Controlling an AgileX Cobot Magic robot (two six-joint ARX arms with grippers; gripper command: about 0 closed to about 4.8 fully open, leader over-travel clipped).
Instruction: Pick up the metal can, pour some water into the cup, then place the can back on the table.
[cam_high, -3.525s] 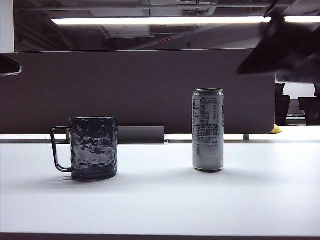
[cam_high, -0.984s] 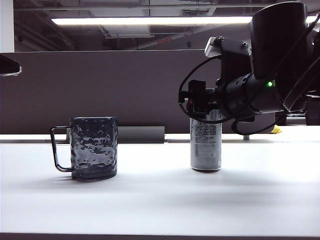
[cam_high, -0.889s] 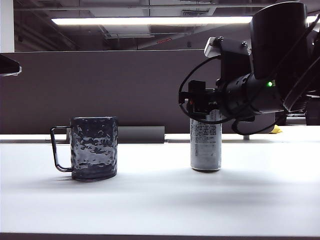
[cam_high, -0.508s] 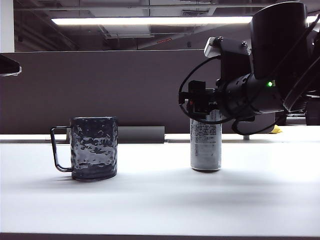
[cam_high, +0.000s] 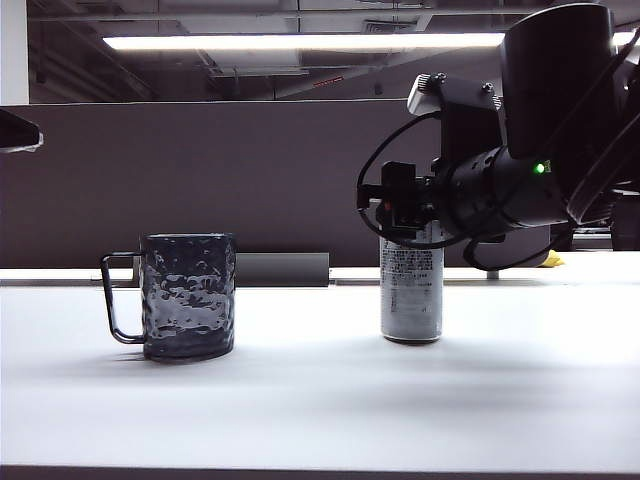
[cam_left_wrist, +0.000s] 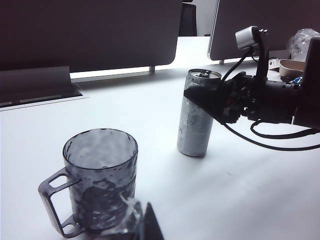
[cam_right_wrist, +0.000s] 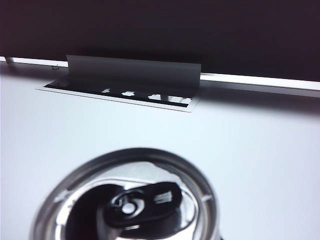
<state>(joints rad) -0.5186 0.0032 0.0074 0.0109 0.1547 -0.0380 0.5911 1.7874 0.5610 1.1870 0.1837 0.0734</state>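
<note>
Metal can upright on worktop, well right of cup. My right gripper straddles its upper part; fingers closing, grip unconfirmed. Left gripper near cup, shut and empty. Risk: lifting early, slim can slips or topples.

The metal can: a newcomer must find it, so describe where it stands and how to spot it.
On the wide white table, right of the squat dark dimpled mug, stands a tall slim silver-grey aluminium can. The right tool sits at its top; it is taller and paler, with black print.
</note>
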